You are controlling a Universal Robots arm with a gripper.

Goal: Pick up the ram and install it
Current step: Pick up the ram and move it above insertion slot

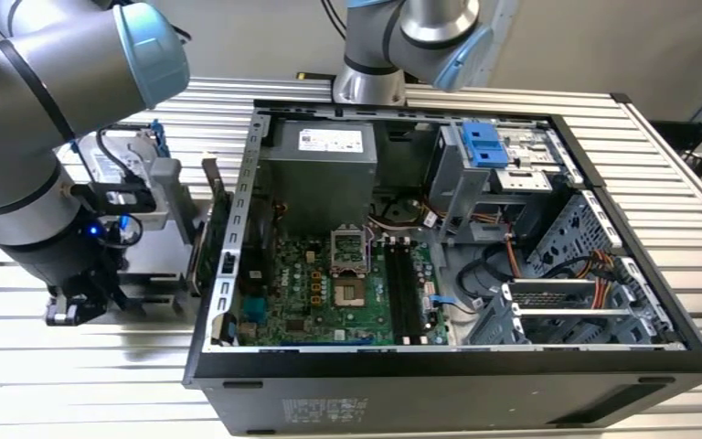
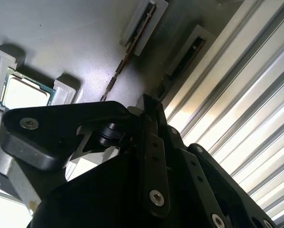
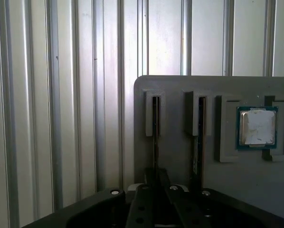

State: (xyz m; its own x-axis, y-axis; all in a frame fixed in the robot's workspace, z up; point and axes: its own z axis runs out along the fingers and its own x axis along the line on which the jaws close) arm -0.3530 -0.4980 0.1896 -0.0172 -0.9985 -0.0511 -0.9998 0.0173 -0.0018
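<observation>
Two dark sticks stand on edge in neighbouring slots of a gray tray (image 3: 180,88). The ram (image 3: 155,126), in the slot nearer the tray's edge, lines up with the end effector (image 3: 156,179) right at its end; whether it is clamped there I cannot tell. The other stick (image 3: 197,137) stands between the ram and a processor chip (image 3: 257,126). The tray rests on the slatted tabletop (image 1: 70,384), on the exterior view's left of the open computer case (image 1: 449,380).
</observation>
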